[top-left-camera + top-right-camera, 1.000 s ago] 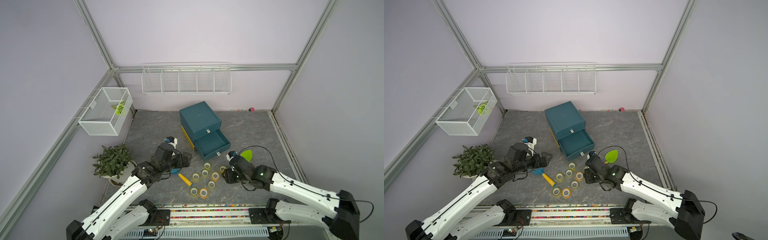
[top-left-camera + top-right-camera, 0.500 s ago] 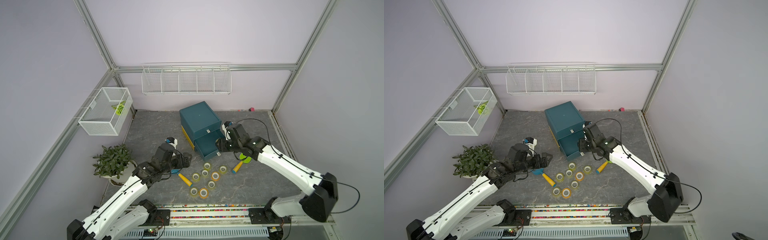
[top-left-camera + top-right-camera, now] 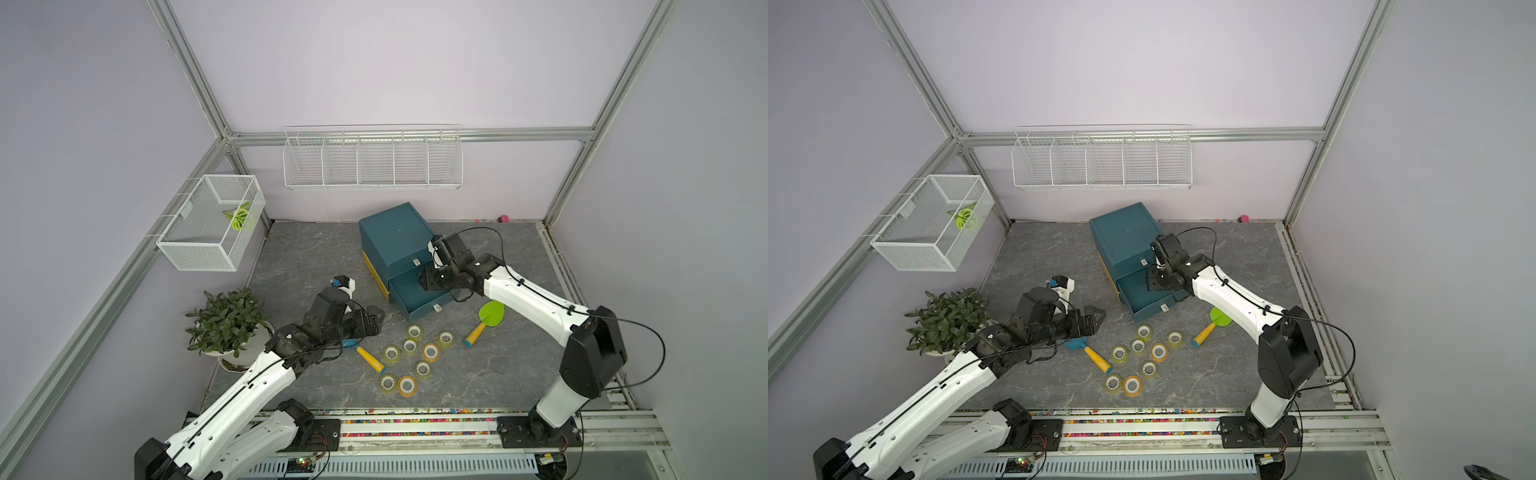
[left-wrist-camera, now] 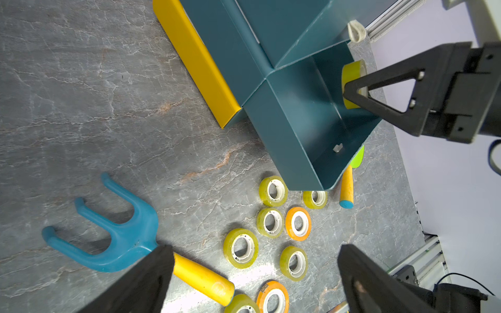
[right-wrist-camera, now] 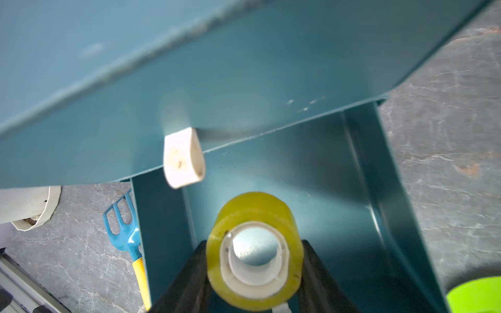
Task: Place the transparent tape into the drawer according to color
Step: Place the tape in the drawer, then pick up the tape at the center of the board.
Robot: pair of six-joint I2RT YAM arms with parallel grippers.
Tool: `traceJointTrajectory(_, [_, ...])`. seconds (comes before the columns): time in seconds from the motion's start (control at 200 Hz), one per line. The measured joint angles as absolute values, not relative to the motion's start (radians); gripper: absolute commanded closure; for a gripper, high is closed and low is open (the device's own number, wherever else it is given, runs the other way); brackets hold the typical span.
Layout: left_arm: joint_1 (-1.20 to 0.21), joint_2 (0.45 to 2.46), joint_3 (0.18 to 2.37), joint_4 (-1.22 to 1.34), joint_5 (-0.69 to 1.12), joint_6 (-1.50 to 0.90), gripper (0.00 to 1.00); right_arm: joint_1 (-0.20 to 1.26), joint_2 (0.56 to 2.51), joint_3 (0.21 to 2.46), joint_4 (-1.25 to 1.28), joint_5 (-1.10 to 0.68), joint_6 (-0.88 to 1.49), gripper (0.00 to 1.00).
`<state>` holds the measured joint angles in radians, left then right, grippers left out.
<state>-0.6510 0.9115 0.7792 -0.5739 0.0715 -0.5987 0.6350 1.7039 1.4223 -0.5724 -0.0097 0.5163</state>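
Left arm [image 3: 249, 386] jaws gape wide; right arm [image 3: 536, 305] jaws gripping

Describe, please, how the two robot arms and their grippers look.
The left arm and right arm have white shells, black joints and thin black cables. The left gripper and right gripper are black; the fingers are hollow triangles.

Marbled floor [image 3: 316, 266]: about eight tape rolls [image 3: 410, 346]

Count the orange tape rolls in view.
2, both flat on the grey marbled tabletop: the middle orange roll inside the cluster, the front orange roll at its near edge. The closed teal upper drawer could hide more.
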Motion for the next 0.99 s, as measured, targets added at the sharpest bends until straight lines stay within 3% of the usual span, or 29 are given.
traceJointTrajectory(0.185, [-0.651, 0.911, 0.779, -0.574, 0.073, -0.602, 0.00, 0.635, 1.712, 1.424, -0.573, -0.021, 0.515, 0.35])
traceJointTrajectory(0.45, [-0.651, 0.904, 0.779, -0.578, 0.076, -0.609, 0.00, 0.635, 1.690, 1.427, -0.576, -0.028, 0.516, 0.35])
traceJointTrajectory(0.995, [-0.664, 0.879, 0.775, -0.604, 0.097, -0.621, 0.01, 0.697, 1.271, 1.156, -0.544, -0.067, 0.539, 0.37])
